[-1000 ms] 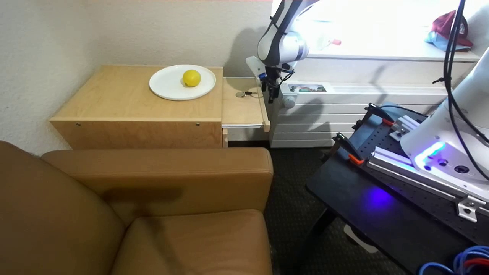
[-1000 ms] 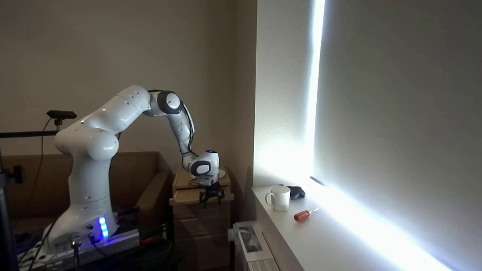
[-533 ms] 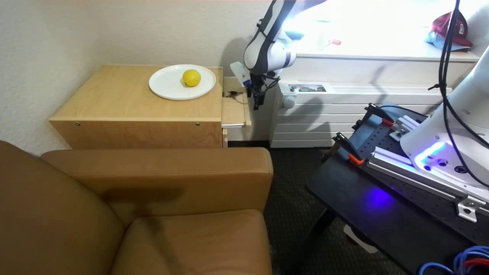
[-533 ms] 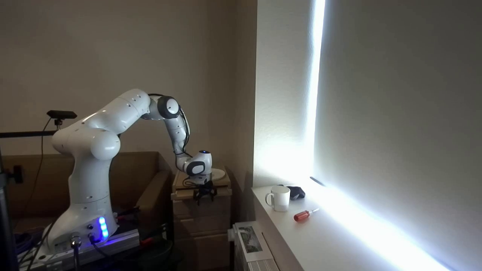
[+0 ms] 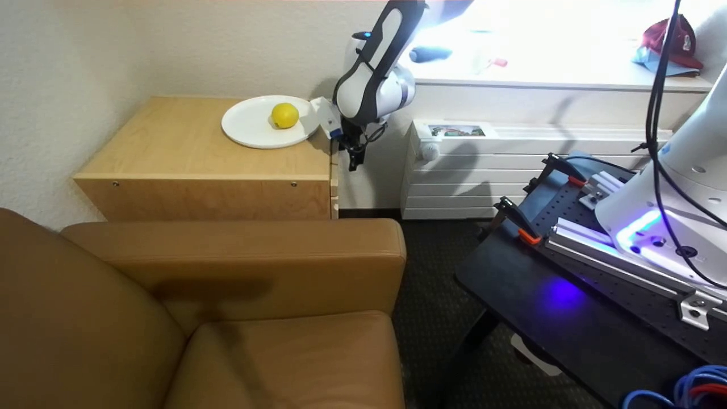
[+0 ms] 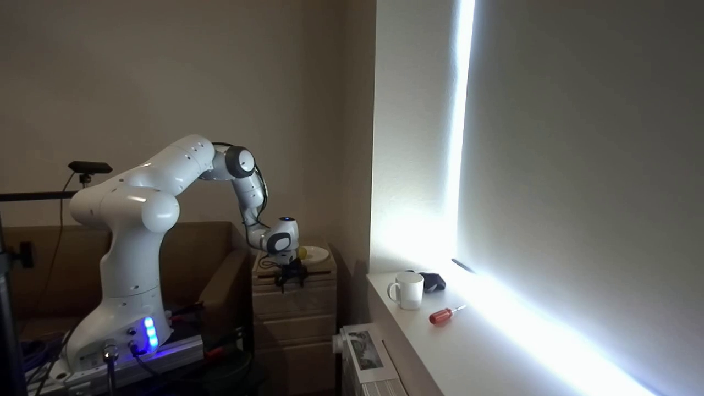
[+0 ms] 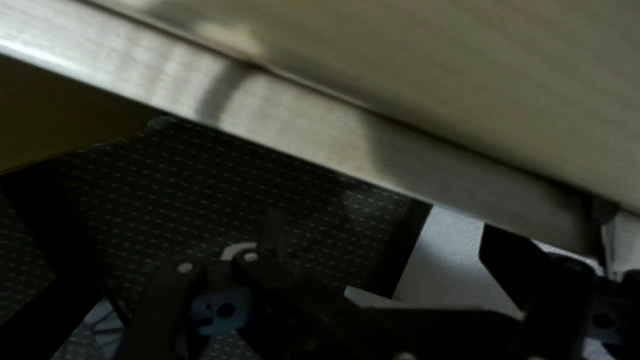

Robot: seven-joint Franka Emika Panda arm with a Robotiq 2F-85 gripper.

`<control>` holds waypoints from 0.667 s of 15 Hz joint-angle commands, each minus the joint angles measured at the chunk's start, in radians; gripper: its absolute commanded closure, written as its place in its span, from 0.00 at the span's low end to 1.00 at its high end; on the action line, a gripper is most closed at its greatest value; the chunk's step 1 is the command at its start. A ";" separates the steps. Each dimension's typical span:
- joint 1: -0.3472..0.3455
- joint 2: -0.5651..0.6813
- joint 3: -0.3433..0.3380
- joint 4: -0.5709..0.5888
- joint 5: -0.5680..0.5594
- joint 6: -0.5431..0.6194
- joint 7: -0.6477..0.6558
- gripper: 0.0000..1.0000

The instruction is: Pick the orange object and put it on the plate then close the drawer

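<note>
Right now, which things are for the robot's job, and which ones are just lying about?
For the job:
lemon
white plate under it
drawer
gripper

Just lying about, on the windowsill:
white mug
red screwdriver
dark red cap

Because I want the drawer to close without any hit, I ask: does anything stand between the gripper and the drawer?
Nothing visible does. The gripper is close in front of the drawer, and no view shows an object between them. Whether they touch, I cannot tell.
</note>
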 commanded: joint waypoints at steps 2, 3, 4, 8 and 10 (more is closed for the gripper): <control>0.013 0.018 -0.062 0.049 -0.040 -0.059 0.066 0.00; 0.039 0.016 -0.111 0.048 -0.062 -0.108 0.107 0.00; 0.062 0.015 -0.159 0.040 -0.082 -0.126 0.164 0.00; -0.023 -0.070 -0.117 -0.014 -0.151 -0.192 0.121 0.00; -0.075 -0.121 -0.061 -0.048 -0.163 -0.184 0.040 0.00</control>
